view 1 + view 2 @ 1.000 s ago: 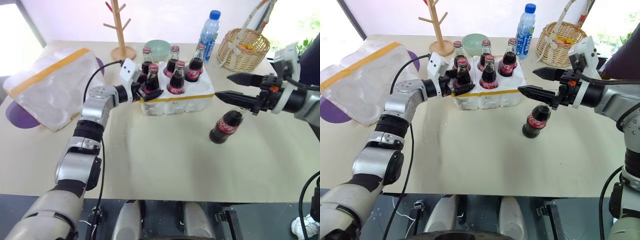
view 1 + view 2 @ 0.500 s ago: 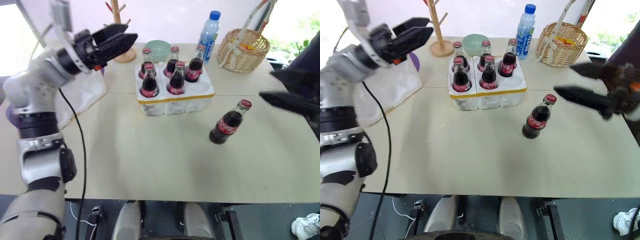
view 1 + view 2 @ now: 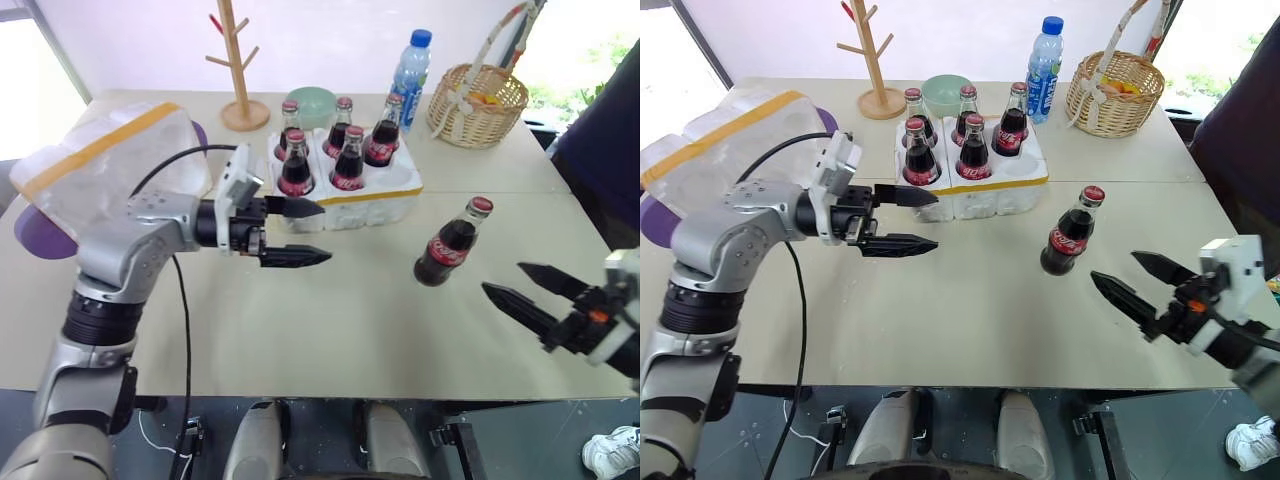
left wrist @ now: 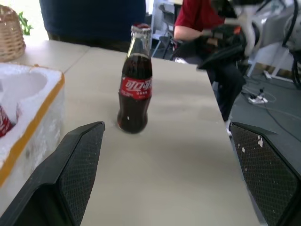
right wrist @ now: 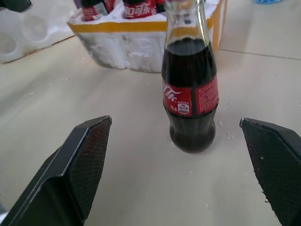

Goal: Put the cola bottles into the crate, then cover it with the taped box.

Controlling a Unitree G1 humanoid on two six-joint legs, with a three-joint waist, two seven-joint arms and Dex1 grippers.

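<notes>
The crate point(image 3: 350, 200), a low white foam tray with a yellow band, sits mid-table and holds several cola bottles point(image 3: 348, 160). One more cola bottle point(image 3: 450, 245) stands alone on the table to the crate's right; it also shows in the wrist views point(image 4: 136, 89) point(image 5: 190, 94). My left gripper point(image 3: 325, 233) hovers open and empty just in front of the crate, pointing right toward the lone bottle. My right gripper point(image 3: 503, 279) is open and empty near the table's front right, short of that bottle. The taped box point(image 3: 110, 160) lies at the far left.
Behind the crate stand a wooden peg stand point(image 3: 235, 60), a green bowl point(image 3: 315, 100), a blue-capped water bottle point(image 3: 412, 65) and a wicker basket point(image 3: 478, 100). A purple object point(image 3: 40, 235) lies under the taped box. A person in dark clothes point(image 3: 600, 150) is at the right edge.
My left gripper left the front-left bottle in the crate, swung up and back, and now hangs before the crate. My right gripper dropped back from over the lone bottle toward the near edge.
</notes>
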